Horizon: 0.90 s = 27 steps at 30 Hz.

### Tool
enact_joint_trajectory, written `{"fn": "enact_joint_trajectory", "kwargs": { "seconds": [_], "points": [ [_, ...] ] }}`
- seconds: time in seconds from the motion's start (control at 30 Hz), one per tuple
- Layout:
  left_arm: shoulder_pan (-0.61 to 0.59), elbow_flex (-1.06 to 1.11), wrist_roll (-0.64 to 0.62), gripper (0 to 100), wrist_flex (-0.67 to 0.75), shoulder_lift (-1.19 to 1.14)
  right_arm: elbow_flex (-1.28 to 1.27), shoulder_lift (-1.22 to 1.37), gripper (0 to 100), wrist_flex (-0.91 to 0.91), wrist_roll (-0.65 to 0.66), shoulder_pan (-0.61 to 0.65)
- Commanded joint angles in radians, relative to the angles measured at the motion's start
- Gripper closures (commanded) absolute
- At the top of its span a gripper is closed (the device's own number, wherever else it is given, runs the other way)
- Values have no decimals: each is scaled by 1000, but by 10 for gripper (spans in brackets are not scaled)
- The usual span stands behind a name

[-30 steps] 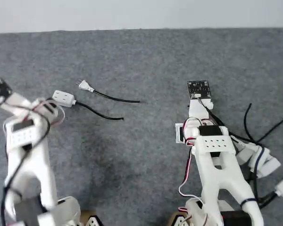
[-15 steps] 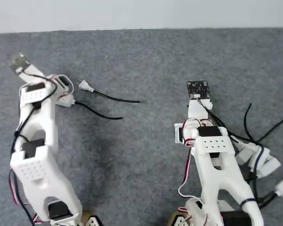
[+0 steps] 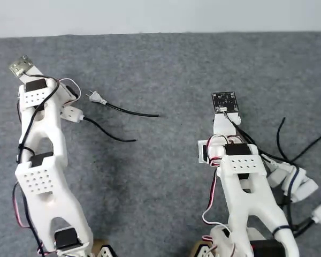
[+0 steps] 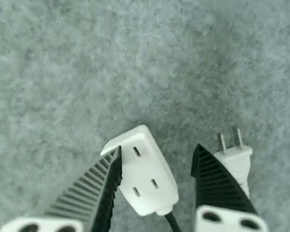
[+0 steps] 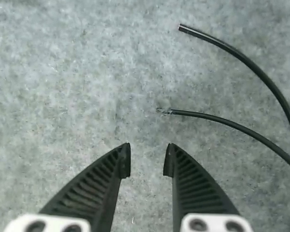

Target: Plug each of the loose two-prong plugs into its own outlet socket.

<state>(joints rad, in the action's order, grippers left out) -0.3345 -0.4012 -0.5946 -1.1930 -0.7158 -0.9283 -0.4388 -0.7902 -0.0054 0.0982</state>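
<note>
Your white outlet socket (image 4: pixel 145 179) lies near the far left corner of the mat (image 3: pixel 166 64), between the open jaws of your left gripper (image 4: pixel 158 151). The two-prong plug (image 4: pixel 234 157) lies just outside one finger. Your right gripper (image 5: pixel 148 152) hangs over bare mat, jaws slightly parted and holding nothing, near two black cable ends (image 5: pixel 183 29).

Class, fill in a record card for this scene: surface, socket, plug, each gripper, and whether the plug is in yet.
Surface: grey mat
Socket: white, lying flat, slots empty
Plug: loose beside it, prongs bare
Left gripper: open, straddling the socket
Right gripper: open, empty, near the cords' free ends
Plugged in: not yet
</note>
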Motion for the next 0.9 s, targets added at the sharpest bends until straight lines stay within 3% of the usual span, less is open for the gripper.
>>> {"fn": "enact_joint_trajectory", "kwargs": {
  "seconds": [0.0, 0.47, 0.73, 0.87],
  "points": [
    [0, 45, -25, 772, -25, 66, 9, -30, 887, 16, 12, 7],
    [-9, 142, -52, 771, 150, 89, 9, -30, 887, 16, 14, 7],
    [43, 116, 51, 776, 112, 60, 9, -30, 887, 16, 46, 7],
    [63, 105, 54, 849, 80, 58, 9, -30, 887, 16, 51, 7]
  ]
}}
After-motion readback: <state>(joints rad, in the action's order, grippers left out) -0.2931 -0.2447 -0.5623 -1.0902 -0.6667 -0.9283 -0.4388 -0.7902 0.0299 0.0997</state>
